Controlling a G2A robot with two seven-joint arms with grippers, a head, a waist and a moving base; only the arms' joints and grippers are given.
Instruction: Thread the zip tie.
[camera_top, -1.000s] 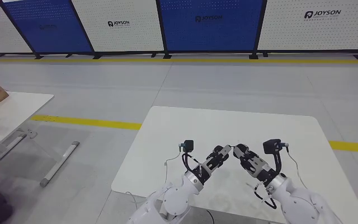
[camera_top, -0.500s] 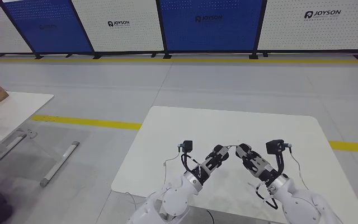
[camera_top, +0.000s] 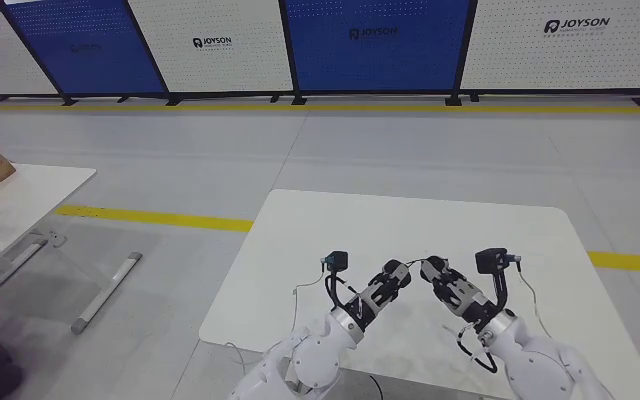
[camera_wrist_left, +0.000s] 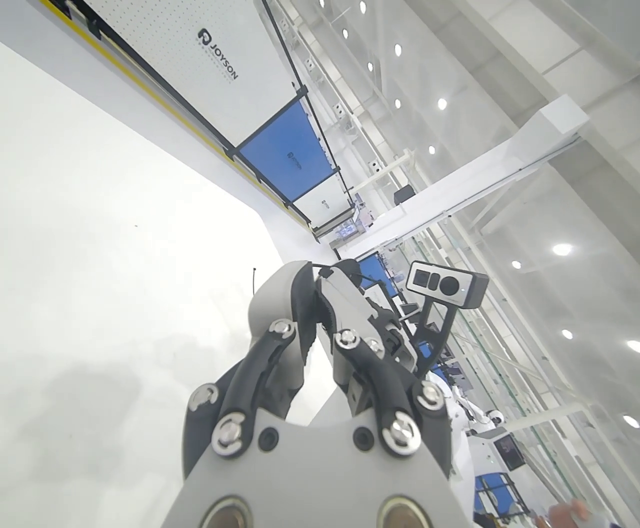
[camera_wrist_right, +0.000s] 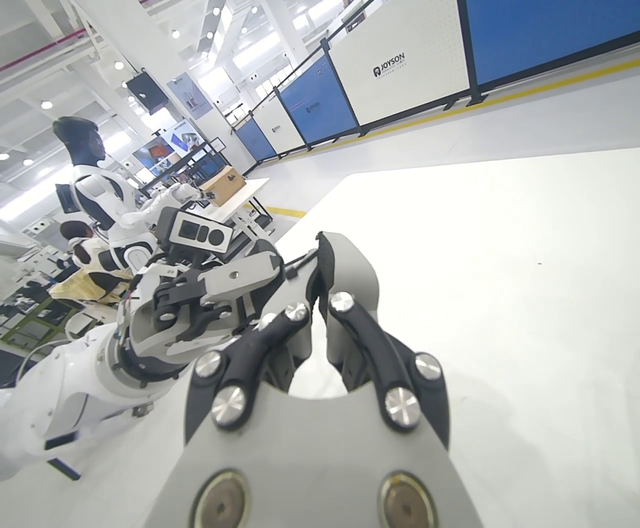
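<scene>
Both arms: tip to tip above the near half of the table (camera_top: 400, 215), and what a tight face-off it was.
Left gripper (camera_top: 399, 271): fingers pinched together with no gap between the pads, clamped on one end of the zip tie (camera_top: 413, 262). It hung above the table, close to the table's near edge.
Right gripper (camera_top: 429, 266): fingers likewise pressed together, nipping the other end of the zip tie. It too hung above the table, on the robot's right of the table's middle.
Zip tie: a thin black strand held up off the table, bridging the small gap between the two gripper tips.
Threading: whether the tail sat inside the head I couldn't tell, as it was far too fine to make out.
Table: white, with rounded corners.
Left wrist camera (camera_top: 336, 260): a small black box above the table, just beside the left gripper.
Right wrist camera (camera_top: 487, 261): its twin above the table, just beside the right gripper.
Beyond the table: grey floor crossed by a yellow line (camera_top: 150, 217), then a row of blue and white panels (camera_top: 375, 45).
Off the table's left side: a second white table (camera_top: 40, 190), well apart, and a metal bar (camera_top: 105, 293) lying on the floor.
</scene>
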